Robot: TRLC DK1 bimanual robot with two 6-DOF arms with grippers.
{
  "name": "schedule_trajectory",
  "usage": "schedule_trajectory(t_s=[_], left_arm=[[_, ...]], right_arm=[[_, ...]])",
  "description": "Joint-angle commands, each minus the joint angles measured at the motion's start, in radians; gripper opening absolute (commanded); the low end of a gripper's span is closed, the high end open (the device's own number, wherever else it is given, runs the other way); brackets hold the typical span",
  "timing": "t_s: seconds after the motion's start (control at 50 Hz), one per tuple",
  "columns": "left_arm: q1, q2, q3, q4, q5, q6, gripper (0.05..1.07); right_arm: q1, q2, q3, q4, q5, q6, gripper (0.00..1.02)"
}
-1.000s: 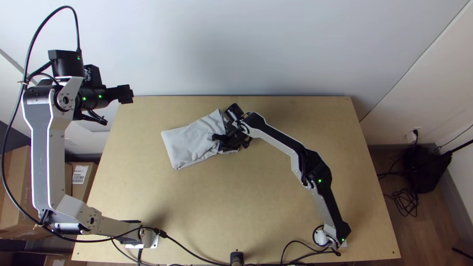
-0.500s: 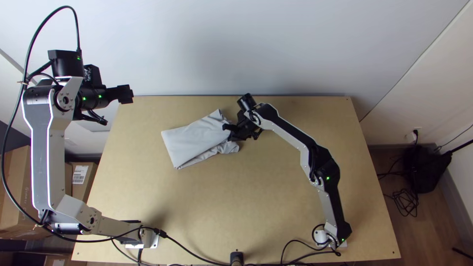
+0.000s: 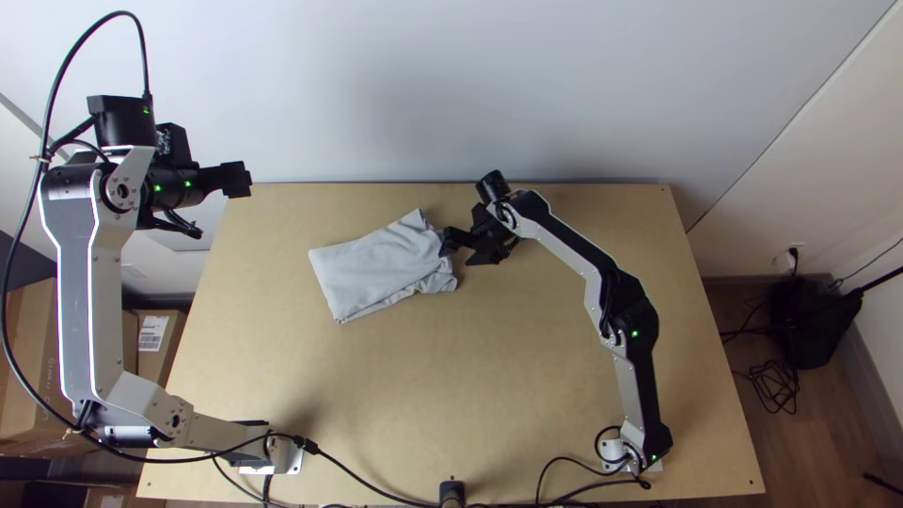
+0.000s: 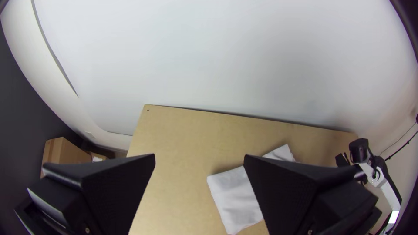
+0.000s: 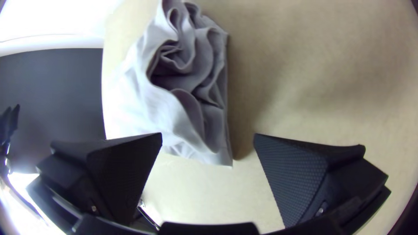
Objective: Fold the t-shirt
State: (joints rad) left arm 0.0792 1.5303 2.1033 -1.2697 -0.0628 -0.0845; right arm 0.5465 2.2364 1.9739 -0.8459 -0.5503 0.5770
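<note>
A plain, smooth white wall (image 3: 423, 85) rises behind the light wooden desk (image 3: 451, 386), with brown cardboard boxes (image 3: 30, 376) past the desk's left edge and a brown wooden floor (image 3: 800, 447) past its right.

Count, top view: t-shirt (image 3: 376, 268), 1. Table (image 3: 376, 404), 1. My arms (image 3: 77, 301), 2. My grippers, 2: left gripper (image 3: 249, 179), right gripper (image 3: 457, 249). Fingers (image 5: 296, 174) on each, 2, so I total 4. Cardboard boxes (image 3: 155, 350), at least 2; overlap prevents my exact count. Wall outlet (image 3: 786, 261), 1.
</note>
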Motion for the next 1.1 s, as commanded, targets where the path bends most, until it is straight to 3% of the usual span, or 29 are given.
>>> schedule_trajectory(t_s=[0.0,0.1,0.24,0.62,0.8,0.94,1.0,1.08], left_arm=[[0.011,-0.025,0.001,0.006,0.012,0.02,1.03],[0.017,-0.029,0.006,0.006,0.012,0.025,1.03],[0.027,-0.029,0.024,0.004,0.012,0.032,1.03],[0.037,-0.015,0.031,0.003,0.014,0.038,1.03],[0.036,0.002,0.043,0.006,0.014,0.04,1.03],[0.031,0.013,0.049,0.006,0.015,0.04,1.03],[0.031,0.014,0.049,0.006,0.015,0.04,1.03],[0.033,0.016,0.049,0.006,0.015,0.04,1.03]], right_arm=[[-0.019,0.011,0.1,0.022,-0.08,0.004,0.98],[-0.023,0.086,0.204,0.022,-0.134,0.032,0.98],[-0.026,0.186,0.318,0.038,-0.145,0.064,0.98],[-0.017,0.324,0.322,0.099,-0.146,0.073,0.97],[-0.002,0.364,0.316,0.085,-0.215,0.066,0.96],[0.027,0.393,0.302,0.045,-0.246,0.026,0.64],[0.038,0.393,0.292,0.025,-0.246,-0.02,0.41],[0.035,0.388,0.276,0.024,-0.246,-0.032,0.08]])
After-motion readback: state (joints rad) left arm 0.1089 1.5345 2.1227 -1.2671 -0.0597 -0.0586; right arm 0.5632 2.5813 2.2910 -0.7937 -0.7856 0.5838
